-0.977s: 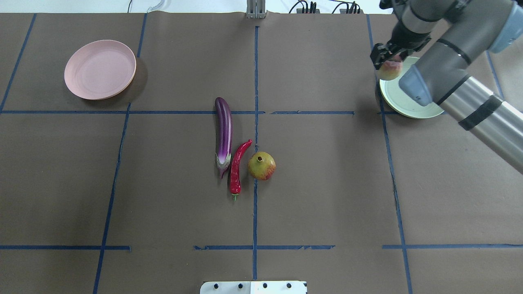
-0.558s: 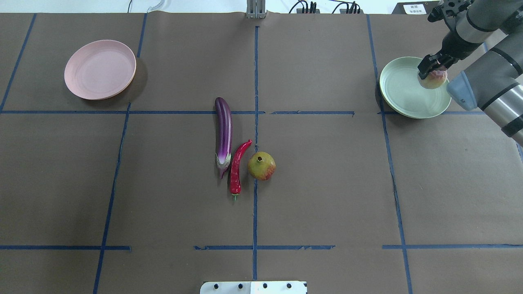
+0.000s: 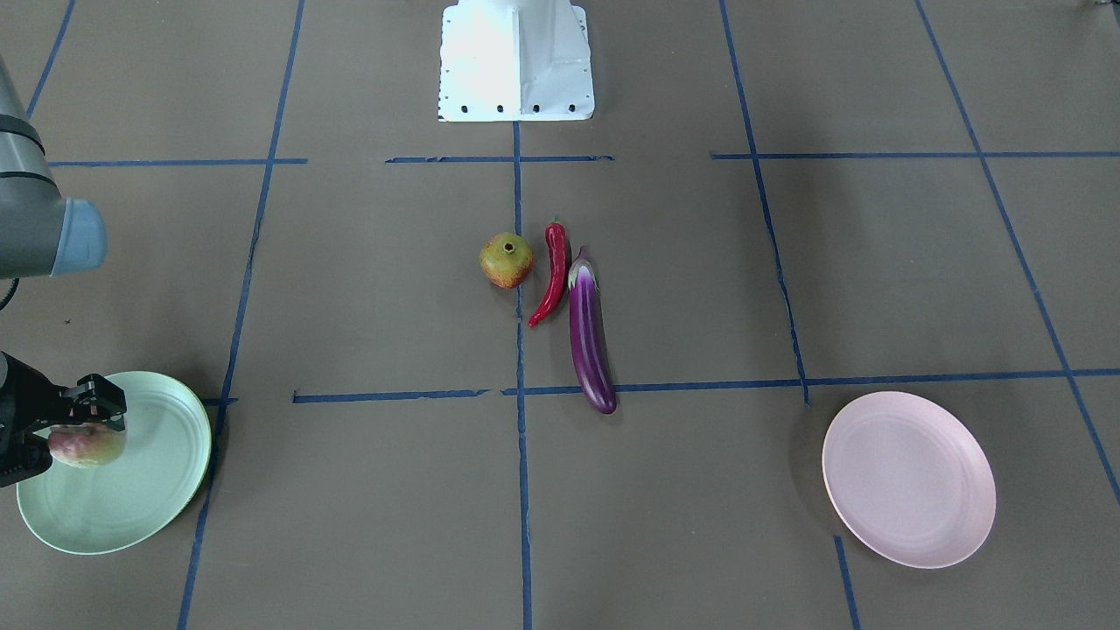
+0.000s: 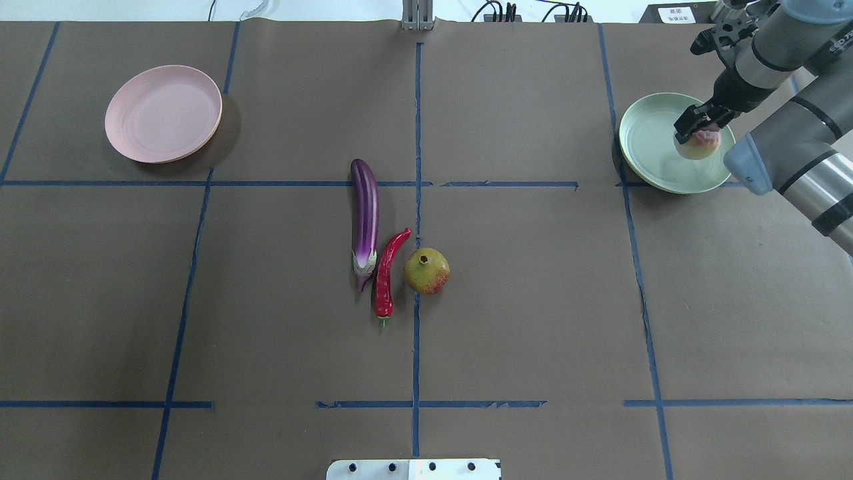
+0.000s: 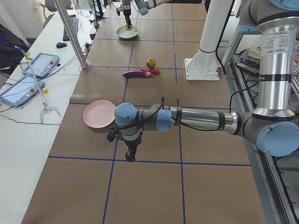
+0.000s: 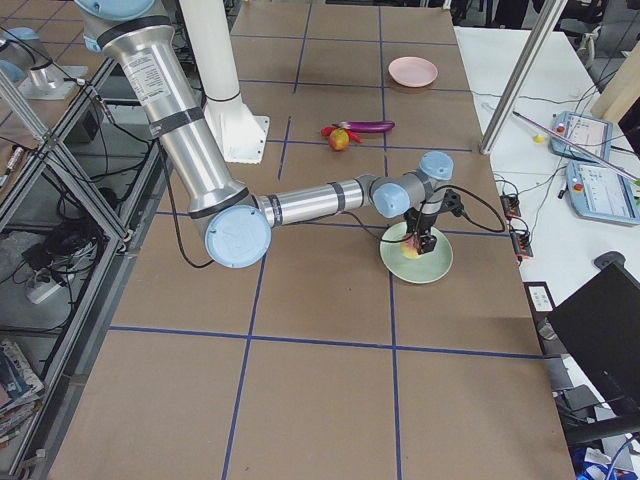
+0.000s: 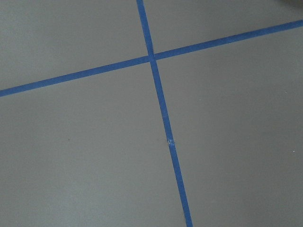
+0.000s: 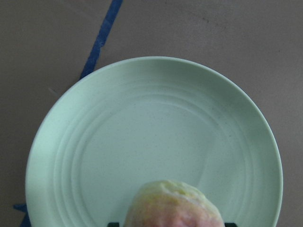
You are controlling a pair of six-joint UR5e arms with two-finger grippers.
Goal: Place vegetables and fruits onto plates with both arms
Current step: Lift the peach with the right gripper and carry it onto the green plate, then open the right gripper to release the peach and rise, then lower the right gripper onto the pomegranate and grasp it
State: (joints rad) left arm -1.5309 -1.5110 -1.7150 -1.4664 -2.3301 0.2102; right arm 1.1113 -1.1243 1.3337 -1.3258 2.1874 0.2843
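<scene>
At the upper right of the overhead view, the pale pink-green fruit is clasped by the right gripper over the mint green plate. The eggplant, chili pepper and yellow-green fruit are laid side by side at mid-frame. The pink plate is set at upper left. Whether the left gripper is clenched cannot be told.

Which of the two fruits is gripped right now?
The pale pink-green fruit, in the right gripper over the mint plate; the yellow-red fruit sits free mid-table.
</scene>
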